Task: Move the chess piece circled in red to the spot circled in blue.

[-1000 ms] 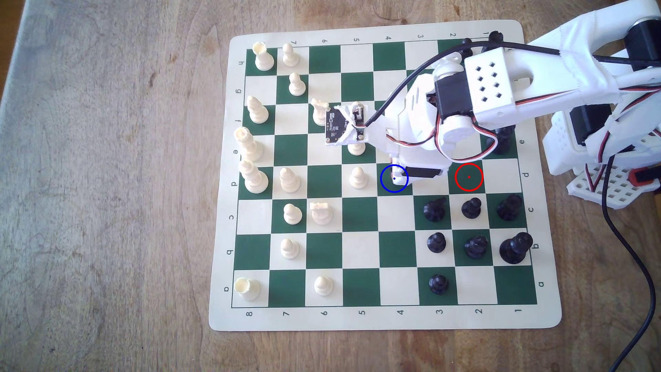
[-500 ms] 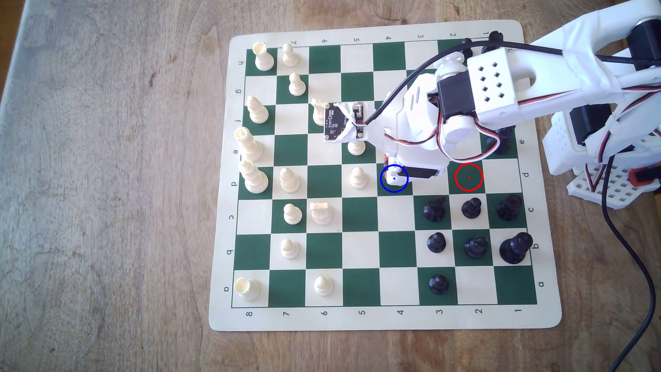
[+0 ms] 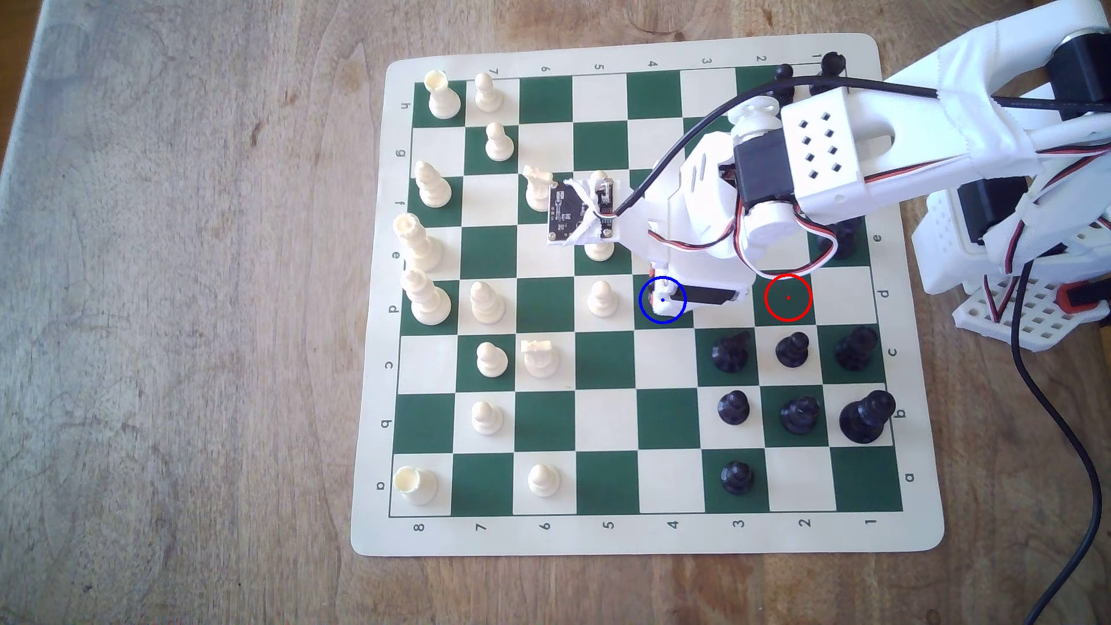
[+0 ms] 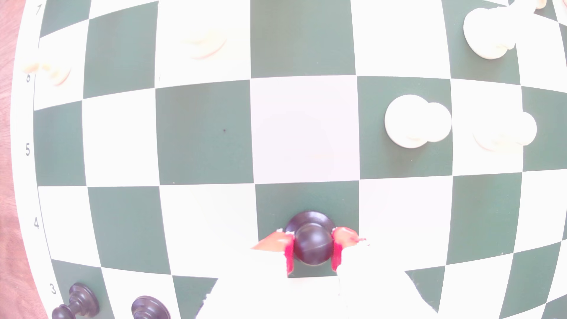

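The glossy black pawn (image 4: 312, 242), with its ball head and flared round base, sits clamped between the red-padded fingers (image 4: 288, 257) of the white plastic tool (image 4: 312, 250), which grasps it by the head. Its base lies over a dark green square (image 4: 306, 199). In the exterior view the tool (image 3: 664, 297) hangs inside the thin blue ring marking the spot (image 3: 646, 315), on the d row under column 4; the pawn itself is hidden there beneath the arm. The red ring (image 3: 788, 297) encircles a bare green square further toward the exterior view's right. The flexible cream-and-green board (image 3: 661, 541) lies flat on a worn, grained wooden tabletop (image 3: 180, 300).
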